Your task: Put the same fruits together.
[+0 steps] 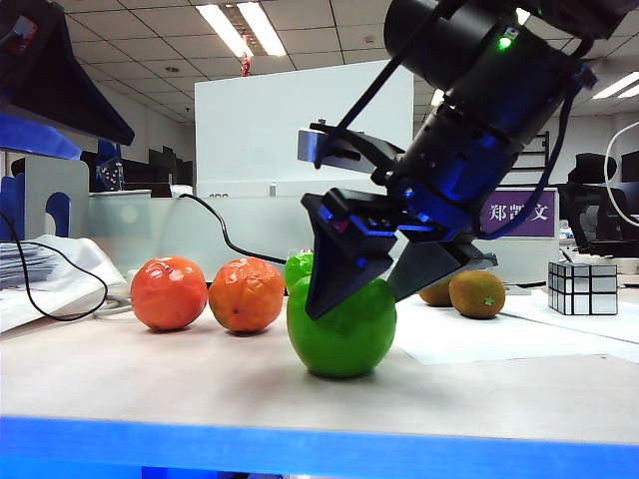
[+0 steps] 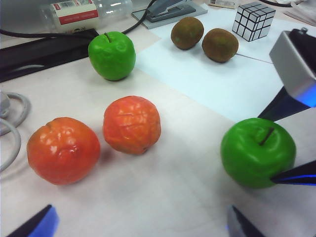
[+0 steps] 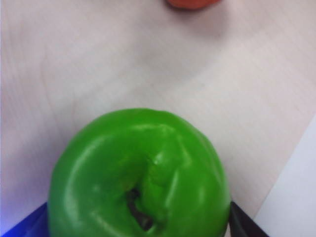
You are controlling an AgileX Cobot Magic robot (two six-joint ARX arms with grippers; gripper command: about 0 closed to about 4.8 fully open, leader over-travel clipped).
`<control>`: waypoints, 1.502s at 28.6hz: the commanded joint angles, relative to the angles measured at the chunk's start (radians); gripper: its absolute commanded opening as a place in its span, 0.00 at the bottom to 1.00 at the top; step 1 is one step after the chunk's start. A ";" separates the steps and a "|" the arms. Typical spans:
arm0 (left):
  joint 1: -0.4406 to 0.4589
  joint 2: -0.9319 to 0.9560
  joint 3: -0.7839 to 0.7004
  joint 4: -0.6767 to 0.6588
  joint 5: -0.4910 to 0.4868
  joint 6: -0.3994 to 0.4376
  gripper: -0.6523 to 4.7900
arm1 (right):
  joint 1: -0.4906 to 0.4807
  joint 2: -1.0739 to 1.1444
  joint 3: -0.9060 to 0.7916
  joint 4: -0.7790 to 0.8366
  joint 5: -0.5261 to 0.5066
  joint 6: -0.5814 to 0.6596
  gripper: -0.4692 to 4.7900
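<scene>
Two orange-red round fruits (image 1: 169, 292) (image 1: 246, 294) sit side by side on the table's left. A green apple (image 1: 344, 334) stands in front. My right gripper (image 1: 357, 299) hangs open over it, one finger on each side. In the right wrist view the apple (image 3: 138, 173) fills the gap of that gripper (image 3: 138, 224). A second green apple (image 2: 112, 55) stands farther back. Two brown kiwis (image 2: 187, 32) (image 2: 219, 45) lie together on white paper. My left gripper (image 2: 140, 222) is open over bare table, near the orange-red fruits (image 2: 63, 150) (image 2: 132, 124).
A silver mirror cube (image 2: 254, 20) stands beyond the kiwis on the white paper (image 2: 207, 79). A plastic bottle (image 2: 86, 12), a black cable (image 2: 44, 34) and a grey device (image 2: 168, 10) lie along the back. White cable loops (image 2: 10, 123) lie at the left.
</scene>
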 commanded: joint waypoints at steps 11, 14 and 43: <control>0.001 -0.002 0.004 0.009 0.006 -0.003 0.98 | 0.002 0.037 0.002 0.028 -0.019 0.019 0.53; 0.001 -0.002 0.004 0.009 0.006 -0.003 0.98 | 0.002 0.037 0.002 0.036 -0.037 0.016 0.12; 0.001 -0.001 0.003 0.002 0.006 -0.013 0.98 | -0.187 0.152 0.091 0.322 -0.039 -0.001 0.09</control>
